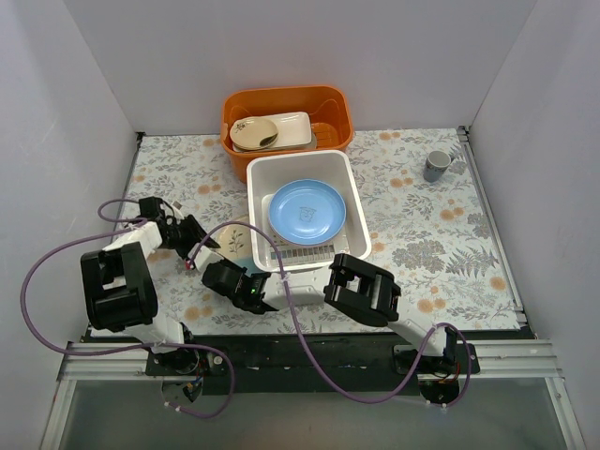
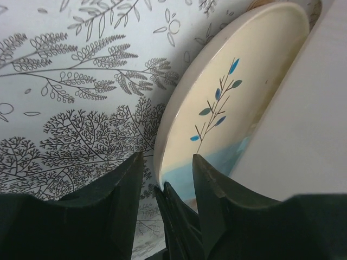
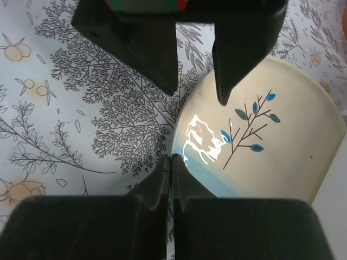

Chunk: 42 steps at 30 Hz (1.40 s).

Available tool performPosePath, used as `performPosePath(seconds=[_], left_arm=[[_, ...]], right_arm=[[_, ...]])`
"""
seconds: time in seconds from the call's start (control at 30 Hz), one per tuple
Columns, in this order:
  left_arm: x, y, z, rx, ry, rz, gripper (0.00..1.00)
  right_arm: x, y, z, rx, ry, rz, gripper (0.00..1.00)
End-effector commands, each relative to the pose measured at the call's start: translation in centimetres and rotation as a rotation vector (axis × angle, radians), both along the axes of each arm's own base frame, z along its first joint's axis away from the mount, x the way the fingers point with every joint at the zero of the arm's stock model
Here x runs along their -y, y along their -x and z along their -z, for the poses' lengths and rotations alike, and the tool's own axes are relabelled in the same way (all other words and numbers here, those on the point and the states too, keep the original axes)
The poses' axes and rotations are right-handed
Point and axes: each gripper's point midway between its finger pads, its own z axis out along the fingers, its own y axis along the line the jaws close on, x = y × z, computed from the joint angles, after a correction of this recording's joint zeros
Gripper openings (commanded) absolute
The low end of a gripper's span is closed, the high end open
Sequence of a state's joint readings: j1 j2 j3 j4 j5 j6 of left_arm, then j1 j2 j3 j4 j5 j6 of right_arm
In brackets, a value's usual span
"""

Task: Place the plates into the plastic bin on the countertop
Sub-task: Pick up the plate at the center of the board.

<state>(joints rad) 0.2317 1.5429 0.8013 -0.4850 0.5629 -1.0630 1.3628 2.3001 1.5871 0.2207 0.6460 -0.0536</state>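
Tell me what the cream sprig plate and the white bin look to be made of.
The cream plate is probably glazed ceramic: glossy, with a sharp bright glare patch and a painted blue-leaf sprig, though melamine can't be ruled out. The white bin looks like moulded plastic: thin even walls, rounded corners, dull sheen and a slotted bottom.

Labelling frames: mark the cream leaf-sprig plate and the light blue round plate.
Cream leaf-sprig plate (image 2: 216, 111): left wrist view, painted sprig.
Light blue round plate (image 1: 307, 211): top external view, its middle.
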Motion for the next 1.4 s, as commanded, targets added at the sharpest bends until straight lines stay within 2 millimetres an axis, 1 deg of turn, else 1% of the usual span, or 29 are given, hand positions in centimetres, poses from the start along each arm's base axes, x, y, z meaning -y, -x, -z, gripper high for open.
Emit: performPosePath(seconds=[0.0,0.13,0.2,0.3,0.33,0.37,0.43,0.67,0.73,0.8,0.9,0.93,0.97,1.1,1.13,1.23,1.3,1.33,1.37], left_arm=[[1.0,0.7,0.4,-0.026,0.072,0.019,0.41],[1.0,0.8,0.9,-0.044,0.073,0.014,0.4],[1.3,0.9,1.0,-0.046,0.091,0.022,0.4],[1.8,1.1,1.1,-0.048,0.13,0.034,0.36],[1.9,1.1,1.1,-0.046,0.137,0.035,0.34],[2.0,1.2,1.2,-0.049,0.144,0.037,0.34],[2.2,1.3,1.2,-0.052,0.157,0.04,0.33],[2.7,1.3,0.8,-0.036,0.189,0.037,0.31],[2.8,1.4,0.8,-0.035,0.19,0.038,0.29],[2.8,1.2,0.6,-0.025,0.194,0.04,0.24],[2.7,1.0,0.4,-0.012,0.189,0.038,0.12],[2.7,0.9,0.3,-0.011,0.188,0.038,0.03],[2.7,0.9,0.3,-0.009,0.188,0.038,0.0],[2.5,0.7,0.0,0.005,0.176,0.035,0.0],[2.5,0.7,0.0,0.008,0.172,0.035,0.0],[2.3,0.5,-0.2,0.016,0.158,0.032,0.0],[2.1,0.4,-0.4,0.02,0.146,0.03,0.0],[1.9,0.4,-0.5,0.027,0.13,0.027,0.0],[1.7,0.1,-0.7,0.034,0.119,0.024,0.0]], right_arm=[[-2.5,0.8,-7.6,0.024,-0.155,-0.068,0.01],[-3.0,0.8,-8.3,0.029,-0.162,-0.077,0.01],[-3.3,0.7,-8.8,0.032,-0.169,-0.077,0.01],[-3.4,0.7,-9.6,0.036,-0.183,-0.078,0.01],[-3.4,0.7,-10.2,0.039,-0.193,-0.078,0.01],[-3.4,0.7,-10.2,0.039,-0.193,-0.078,0.01],[-3.4,0.6,-11.0,0.043,-0.205,-0.079,0.01],[-3.6,0.8,-13.0,0.044,-0.241,-0.09,0.01],[-3.7,0.9,-13.5,0.045,-0.248,-0.095,0.01],[-3.8,0.9,-14.1,0.049,-0.255,-0.096,0.01],[-3.9,1.1,-14.6,0.046,-0.266,-0.107,0.01],[-3.9,1.1,-14.9,0.044,-0.273,-0.109,0.01],[-3.9,1.1,-14.9,0.042,-0.274,-0.11,0.01],[-3.9,1.2,-15.4,0.04,-0.282,-0.115,0.02],[-4.0,1.2,-15.3,0.037,-0.276,-0.118,0.03],[-4.2,1.2,-15.0,0.033,-0.259,-0.121,0.05],[-4.2,1.3,-14.8,0.032,-0.255,-0.121,0.09],[-4.0,1.3,-14.7,0.032,-0.251,-0.119,0.13],[-4.0,1.3,-14.6,0.031,-0.25,-0.119,0.23]])
